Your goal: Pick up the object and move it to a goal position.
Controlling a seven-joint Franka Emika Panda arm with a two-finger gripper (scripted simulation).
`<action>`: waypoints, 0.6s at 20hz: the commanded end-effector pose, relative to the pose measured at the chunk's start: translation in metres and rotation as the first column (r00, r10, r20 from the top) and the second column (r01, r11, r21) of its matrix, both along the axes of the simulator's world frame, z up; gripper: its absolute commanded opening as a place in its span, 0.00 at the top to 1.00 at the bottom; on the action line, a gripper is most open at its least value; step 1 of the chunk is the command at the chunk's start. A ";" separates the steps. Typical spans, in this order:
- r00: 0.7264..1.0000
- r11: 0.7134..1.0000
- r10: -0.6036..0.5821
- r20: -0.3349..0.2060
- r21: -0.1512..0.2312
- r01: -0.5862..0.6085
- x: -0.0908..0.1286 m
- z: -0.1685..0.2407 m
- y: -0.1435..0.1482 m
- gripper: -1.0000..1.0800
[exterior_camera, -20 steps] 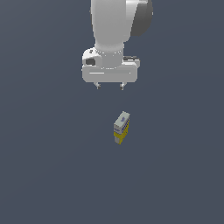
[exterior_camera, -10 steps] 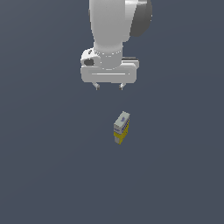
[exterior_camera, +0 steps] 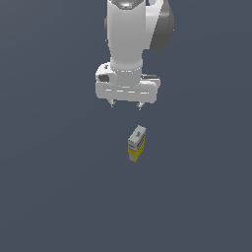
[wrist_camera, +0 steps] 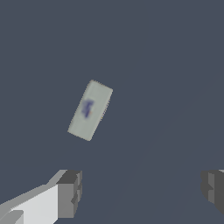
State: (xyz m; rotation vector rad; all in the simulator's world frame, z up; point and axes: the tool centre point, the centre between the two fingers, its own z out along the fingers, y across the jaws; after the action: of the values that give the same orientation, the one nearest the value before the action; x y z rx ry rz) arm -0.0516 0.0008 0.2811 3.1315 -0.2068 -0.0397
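Grey floor | claw spread wide, holding nothing | box apart, below it

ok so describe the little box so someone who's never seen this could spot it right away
Start at the white robot arm's gripper, hanging open above the flat dark grey floor. Just below it in the exterior view, slightly toward that view's right, stands a small rectangular box, apart from the fingers. It is the only loose thing there: yellow sides, pale grey-white top with a small blue mark.
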 end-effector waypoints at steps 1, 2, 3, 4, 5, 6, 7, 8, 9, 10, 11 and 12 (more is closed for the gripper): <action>0.999 0.999 -0.042 0.003 -0.002 0.042 0.007 -0.008 0.005 0.04; 0.998 0.998 -0.061 0.004 -0.002 0.061 0.010 -0.012 0.007 0.04; 0.997 0.997 -0.082 0.005 -0.003 0.082 0.013 -0.015 0.010 0.04; 0.995 0.995 -0.103 0.007 -0.003 0.103 0.017 -0.020 0.013 0.04; 0.992 0.992 -0.124 0.009 -0.003 0.124 0.020 -0.024 0.015 0.04; 0.989 0.989 -0.145 0.010 -0.004 0.145 0.023 -0.028 0.018 0.04; 0.986 0.986 -0.166 0.012 -0.004 0.166 0.026 -0.032 0.021 0.04; 0.982 0.982 -0.187 0.013 -0.004 0.187 0.029 -0.036 0.023 0.04; 0.978 0.978 -0.207 0.014 -0.003 0.207 0.032 -0.041 0.026 0.04; 0.974 0.974 -0.226 0.016 -0.003 0.226 0.035 -0.045 0.029 0.04; 0.970 0.970 -0.244 0.017 -0.003 0.244 0.038 -0.048 0.031 0.04; 0.965 0.966 -0.260 0.018 -0.003 0.260 0.040 -0.052 0.033 0.04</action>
State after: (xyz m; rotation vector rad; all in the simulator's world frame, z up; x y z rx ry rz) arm -0.0157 0.0303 0.2348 3.0851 -0.5708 -0.0158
